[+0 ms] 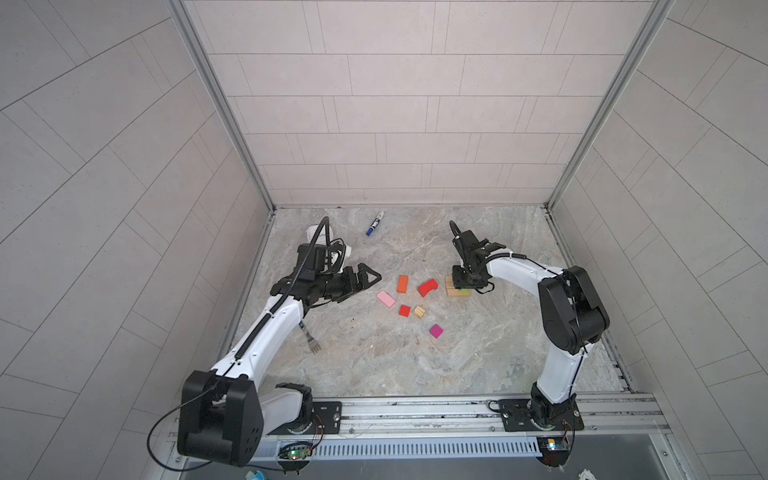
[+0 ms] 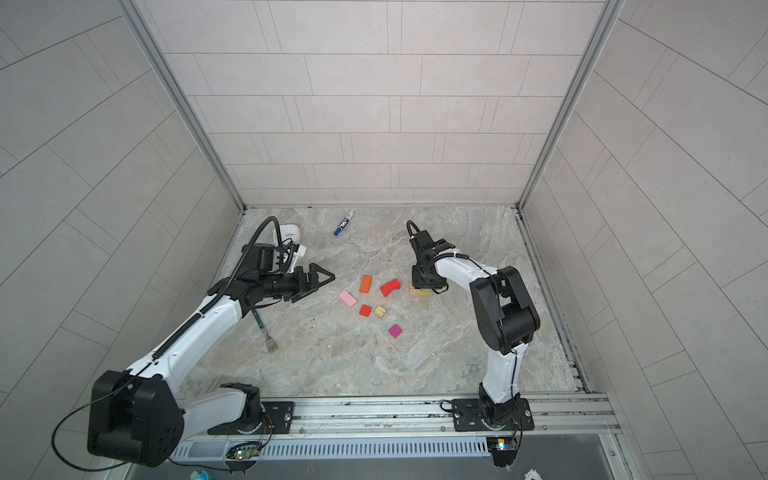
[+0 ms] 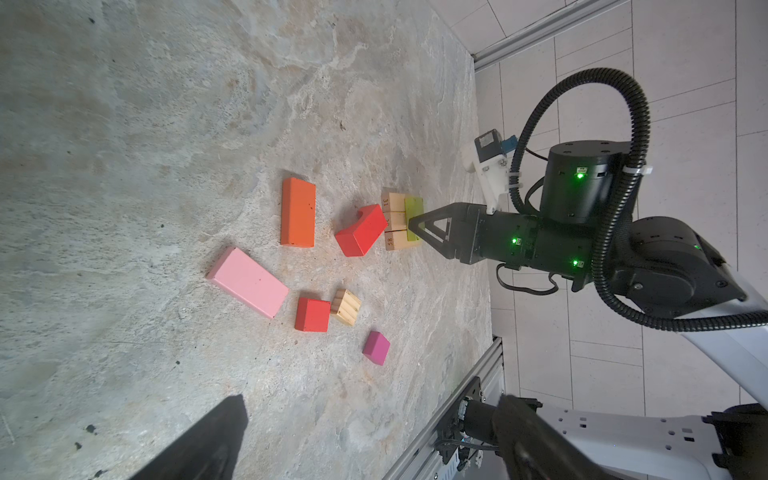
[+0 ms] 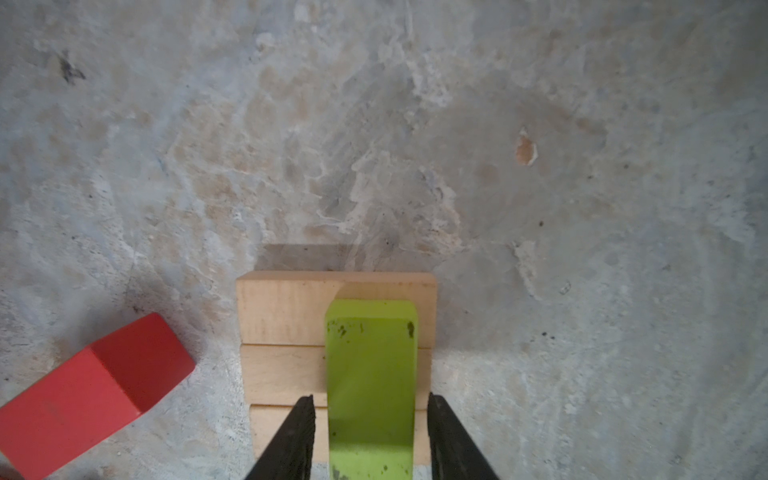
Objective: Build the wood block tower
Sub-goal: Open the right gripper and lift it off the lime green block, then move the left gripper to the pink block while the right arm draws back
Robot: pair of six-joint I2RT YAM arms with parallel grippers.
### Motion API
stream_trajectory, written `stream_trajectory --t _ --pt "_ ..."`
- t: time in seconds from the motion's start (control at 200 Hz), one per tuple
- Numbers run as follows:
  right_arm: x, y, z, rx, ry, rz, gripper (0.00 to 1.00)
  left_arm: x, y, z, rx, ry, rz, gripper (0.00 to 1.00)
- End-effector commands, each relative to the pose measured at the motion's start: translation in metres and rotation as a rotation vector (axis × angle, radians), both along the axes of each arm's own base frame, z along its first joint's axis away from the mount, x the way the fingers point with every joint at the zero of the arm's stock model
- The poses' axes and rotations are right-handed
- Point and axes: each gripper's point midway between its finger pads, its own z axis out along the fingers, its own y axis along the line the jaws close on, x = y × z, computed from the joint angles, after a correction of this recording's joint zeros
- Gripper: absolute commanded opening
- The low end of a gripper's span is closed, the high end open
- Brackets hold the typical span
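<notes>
— Lime bar first: where is it?

— Flat on top of the tan bars, lying across all three, on the side away from the red arch. That is the tower so far, on the counter under the right arm.

— And the right pincer?

— It points straight down over the lime bar. Its fingers are apart, one along each long side, with a sliver of gap showing on both. As I read the right wrist view, it is not clamped on the bar.

— So the bare strip of tan beside the lime is the spot to fill.

— I'd judge so, and the pink bar looks like the match. It lies flat among the loose blocks, its long axis slanted against the lime bar's. It would need a turn to lie parallel.

— Which arm is nearer?

— The left pincer hangs just beside the pink bar, fingers spread wide and holding nothing. The right one is well apart from it, with the orange bar and the arch between.

— The rest?

— The red cube sits right against the tan cube. The magenta cube is off on its own.
</notes>
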Motion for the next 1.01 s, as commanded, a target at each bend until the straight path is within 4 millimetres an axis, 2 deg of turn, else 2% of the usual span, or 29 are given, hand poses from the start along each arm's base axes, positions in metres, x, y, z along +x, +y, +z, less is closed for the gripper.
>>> stream_trajectory --t 0.0,0.185,0.495,0.56,0.635,0.856,0.911,1.001 --pt "0.001 -0.004 0.016 -0.007 -0.030 -0.001 0.45 0.001 0.000 -0.002 0.006 -0.012 -0.004 1.00" --pt "0.001 -0.003 0.040 0.014 -0.075 0.008 0.47 0.002 0.001 -0.008 0.022 0.008 0.016 1.00" --pt "-0.016 0.002 0.071 0.102 -0.159 0.019 0.50 0.005 0.011 -0.023 0.146 0.119 0.129 0.96" --pt "-0.020 0.005 0.076 0.126 -0.182 0.027 0.55 0.006 0.012 -0.024 0.162 0.151 0.146 0.94" --pt "-0.024 0.010 0.083 0.166 -0.217 0.045 0.65 0.006 0.011 -0.024 0.176 0.168 0.162 0.90" --pt "-0.034 0.022 0.100 0.254 -0.316 0.097 0.84 0.002 0.007 -0.034 0.268 0.232 0.334 0.84" --pt "-0.036 0.025 0.101 0.265 -0.331 0.113 0.87 0.002 0.006 -0.035 0.288 0.241 0.371 0.81" --pt "-0.039 0.024 0.100 0.262 -0.346 0.110 0.87 0.002 0.002 -0.036 0.313 0.255 0.393 0.78"
